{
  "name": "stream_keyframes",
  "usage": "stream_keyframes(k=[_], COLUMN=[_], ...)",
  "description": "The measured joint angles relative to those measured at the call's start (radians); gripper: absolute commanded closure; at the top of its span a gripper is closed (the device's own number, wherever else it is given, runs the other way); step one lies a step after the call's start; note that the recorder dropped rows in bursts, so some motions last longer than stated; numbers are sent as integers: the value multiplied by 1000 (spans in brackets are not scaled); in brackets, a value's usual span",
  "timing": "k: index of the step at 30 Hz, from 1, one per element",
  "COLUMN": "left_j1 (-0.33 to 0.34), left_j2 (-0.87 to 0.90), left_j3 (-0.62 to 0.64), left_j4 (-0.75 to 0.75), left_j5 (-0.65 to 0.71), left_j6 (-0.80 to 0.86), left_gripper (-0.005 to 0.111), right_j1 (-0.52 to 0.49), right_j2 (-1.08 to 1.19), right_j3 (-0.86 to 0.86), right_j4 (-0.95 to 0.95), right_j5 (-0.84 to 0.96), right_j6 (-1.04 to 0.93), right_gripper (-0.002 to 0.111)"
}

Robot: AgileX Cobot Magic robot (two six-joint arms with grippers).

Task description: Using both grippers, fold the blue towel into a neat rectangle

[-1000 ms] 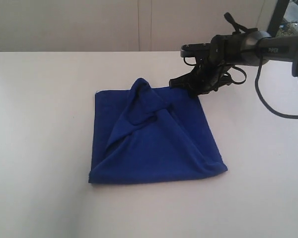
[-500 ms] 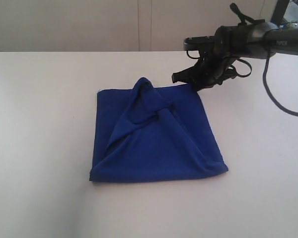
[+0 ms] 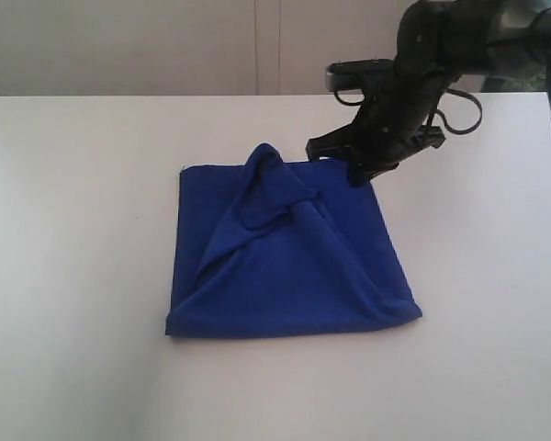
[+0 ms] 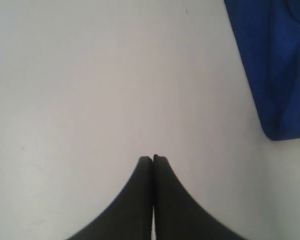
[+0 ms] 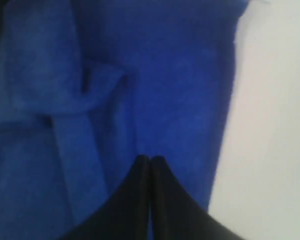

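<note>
Exterior view: we see a smooth white table (image 3: 73, 230) with the blue towel (image 3: 285, 276) lying mid-table. The towel is a soft, fuzzy cloth in a rough square, with one flap bunched into a rumpled peak above diagonal creases. The right gripper (image 3: 356, 173), black and hard-edged, hangs over the towel's far right corner. Its tapered jaws are pressed together, gripping nothing. The left gripper (image 4: 153, 157) is likewise closed and empty above bare table, near the towel's edge.

The whole blue towel (image 3: 285, 257) is seen obliquely from above in the exterior view. It is looked down on closely by the right wrist view; only its corner is caught by the left.
</note>
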Motion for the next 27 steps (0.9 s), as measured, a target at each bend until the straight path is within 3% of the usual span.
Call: stream_keyframes(k=[10,19,27], left_j1=[0,0,0], left_j2=[0,0,0], left_j3=[0,0,0], left_j4=[0,0,0], left_j5=[0,0,0], left_j6=[0,0,0], left_gripper=[107,107,107], right_j1=[161,385,446], right_j2=[-48,-48,-46], right_j3=[138,160,160], right_j4=[67,155,182], right_j5=[-16,16,-32], right_j6=[-19,-85,-96], right_gripper=[108,108,108])
